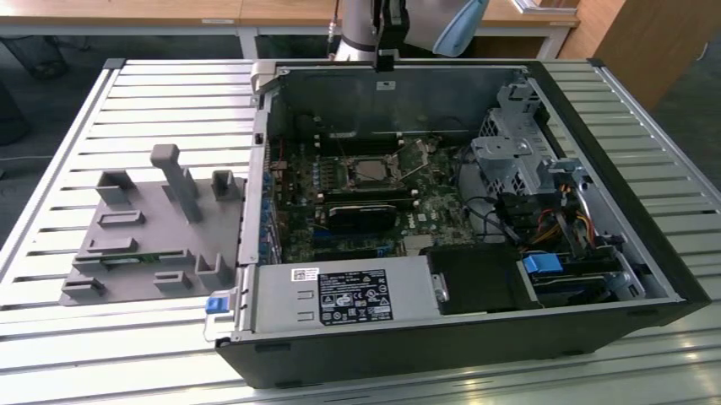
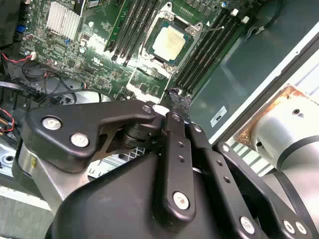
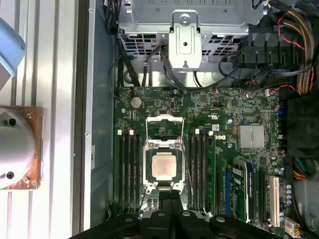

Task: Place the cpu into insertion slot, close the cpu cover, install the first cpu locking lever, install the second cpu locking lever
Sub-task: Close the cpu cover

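The cpu (image 3: 165, 166) lies flat in the insertion slot (image 3: 148, 175) on the green board, its silvery-beige top showing in both wrist views (image 2: 169, 42). The cpu cover (image 3: 164, 127) stands swung open beside the slot, off the chip. Thin wire locking levers (image 3: 183, 152) run along the slot's sides, unlatched. My gripper (image 2: 177, 98) hovers well above the board, shut and holding nothing. In the exterior view the gripper (image 1: 386, 63) hangs over the case's far wall, above the slot (image 1: 370, 171).
Long black memory slots (image 3: 128, 167) flank the socket. A black vented block (image 1: 366, 215), a power supply (image 1: 344, 297), a metal drive cage (image 1: 512, 160) and cables (image 1: 558, 224) crowd the case. A grey fixture (image 1: 158, 228) sits on the slatted table at the exterior view's left.
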`<state>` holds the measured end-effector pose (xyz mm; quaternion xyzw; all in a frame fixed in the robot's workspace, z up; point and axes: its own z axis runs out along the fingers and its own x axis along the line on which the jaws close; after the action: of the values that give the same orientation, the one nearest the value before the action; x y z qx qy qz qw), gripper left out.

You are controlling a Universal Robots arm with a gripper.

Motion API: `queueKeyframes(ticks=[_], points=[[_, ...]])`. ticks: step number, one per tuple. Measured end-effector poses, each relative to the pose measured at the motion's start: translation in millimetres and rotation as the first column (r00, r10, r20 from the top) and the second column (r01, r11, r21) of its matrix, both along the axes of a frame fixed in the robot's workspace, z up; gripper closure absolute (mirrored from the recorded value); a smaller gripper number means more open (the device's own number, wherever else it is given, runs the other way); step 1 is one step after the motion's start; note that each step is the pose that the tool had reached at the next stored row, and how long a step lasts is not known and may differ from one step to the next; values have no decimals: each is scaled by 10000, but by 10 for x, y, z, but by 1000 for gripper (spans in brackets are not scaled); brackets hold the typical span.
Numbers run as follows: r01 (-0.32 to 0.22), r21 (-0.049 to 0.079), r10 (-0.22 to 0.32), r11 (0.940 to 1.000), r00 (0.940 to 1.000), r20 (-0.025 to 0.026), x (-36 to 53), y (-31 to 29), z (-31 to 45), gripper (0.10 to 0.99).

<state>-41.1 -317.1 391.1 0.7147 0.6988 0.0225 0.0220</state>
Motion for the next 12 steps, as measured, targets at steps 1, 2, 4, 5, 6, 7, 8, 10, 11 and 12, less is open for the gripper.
queueKeyframes(ticks=[1, 2, 4, 5, 6, 7, 8, 10, 11, 12], points=[[0, 0, 0, 10000, 10000, 0, 0, 0, -2, 980], [0, 0, 0, 10000, 10000, 0, 0, 0, -3, 980], [0, 0, 0, 10000, 10000, 0, 0, 0, -45, 980], [0, 0, 0, 10000, 10000, 0, 0, 0, -59, 980], [0, 0, 0, 10000, 10000, 0, 0, 0, -71, 980], [0, 0, 0, 10000, 10000, 0, 0, 0, -73, 980], [0, 0, 0, 10000, 10000, 0, 0, 0, -74, 980], [0, 0, 0, 10000, 10000, 0, 0, 0, -77, 980], [0, 0, 0, 10000, 10000, 0, 0, 0, -78, 980], [0, 0, 0, 10000, 10000, 0, 0, 0, -80, 980]])
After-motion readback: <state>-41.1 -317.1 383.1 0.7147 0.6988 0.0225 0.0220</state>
